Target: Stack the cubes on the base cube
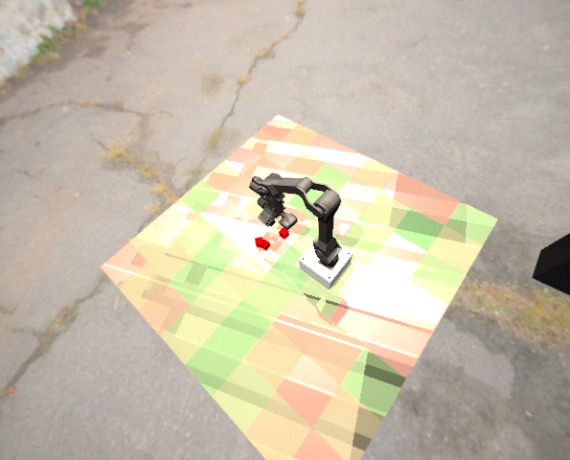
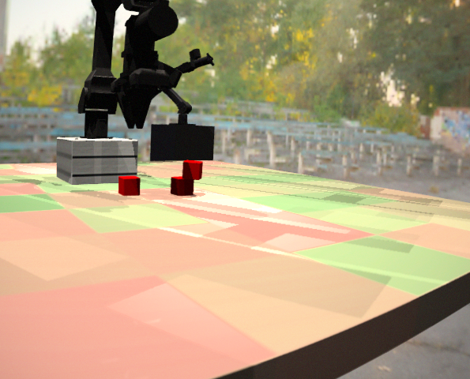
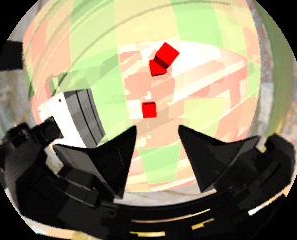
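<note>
The base cube (image 1: 265, 244) (image 2: 180, 186) (image 3: 156, 68) is red and stands on the table. One loose red cube (image 1: 259, 241) (image 2: 193, 169) (image 3: 167, 54) rests on one of its top corners, overhanging outward, and looks level. The other loose red cube (image 1: 284, 232) (image 2: 129, 185) (image 3: 149, 110) lies flat on the table, apart from these two, towards the arm's side. My gripper (image 1: 278, 222) (image 2: 135, 125) (image 3: 157, 128) is open and empty, well above the table. It hangs roughly over the lone cube, which shows just beyond the fingertips in the wrist view.
The arm's grey-white base box (image 1: 324, 267) (image 2: 96, 161) (image 3: 83, 117) stands on the patterned table (image 1: 216, 341) (image 2: 186, 309). A black block (image 1: 567, 262) (image 2: 182, 142) shows beyond the table. Bright light patches and shadows cross the table top.
</note>
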`<state>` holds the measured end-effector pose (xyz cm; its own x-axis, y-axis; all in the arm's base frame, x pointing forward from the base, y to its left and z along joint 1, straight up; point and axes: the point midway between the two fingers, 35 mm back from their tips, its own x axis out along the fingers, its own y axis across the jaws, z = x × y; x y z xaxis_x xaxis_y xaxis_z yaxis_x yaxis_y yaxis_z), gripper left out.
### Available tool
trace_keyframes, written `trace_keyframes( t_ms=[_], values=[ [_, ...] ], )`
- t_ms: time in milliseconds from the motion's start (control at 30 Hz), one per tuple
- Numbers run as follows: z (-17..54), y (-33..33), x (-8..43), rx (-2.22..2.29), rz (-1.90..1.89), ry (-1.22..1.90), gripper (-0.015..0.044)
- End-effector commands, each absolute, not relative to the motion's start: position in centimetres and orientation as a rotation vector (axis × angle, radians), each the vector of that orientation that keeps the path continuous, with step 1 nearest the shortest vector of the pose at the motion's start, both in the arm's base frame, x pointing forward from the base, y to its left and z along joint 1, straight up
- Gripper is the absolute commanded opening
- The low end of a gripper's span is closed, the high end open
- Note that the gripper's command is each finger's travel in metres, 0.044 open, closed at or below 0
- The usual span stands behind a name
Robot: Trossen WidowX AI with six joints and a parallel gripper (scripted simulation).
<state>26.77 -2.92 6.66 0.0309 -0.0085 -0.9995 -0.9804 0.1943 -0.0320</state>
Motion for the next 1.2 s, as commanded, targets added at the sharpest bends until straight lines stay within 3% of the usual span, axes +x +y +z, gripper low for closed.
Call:
trace_keyframes(
  t_ms=[0,367,1167],
  values=[
    [6.7,-3.4,25.9,-1.122,1.096,1.254,0.0265],
    [0.6,-3.5,26.1,-1.122,1.097,1.255,0.0265],
    [-2.9,-3.5,26.1,-1.122,1.097,1.255,0.0265]
  ],
)
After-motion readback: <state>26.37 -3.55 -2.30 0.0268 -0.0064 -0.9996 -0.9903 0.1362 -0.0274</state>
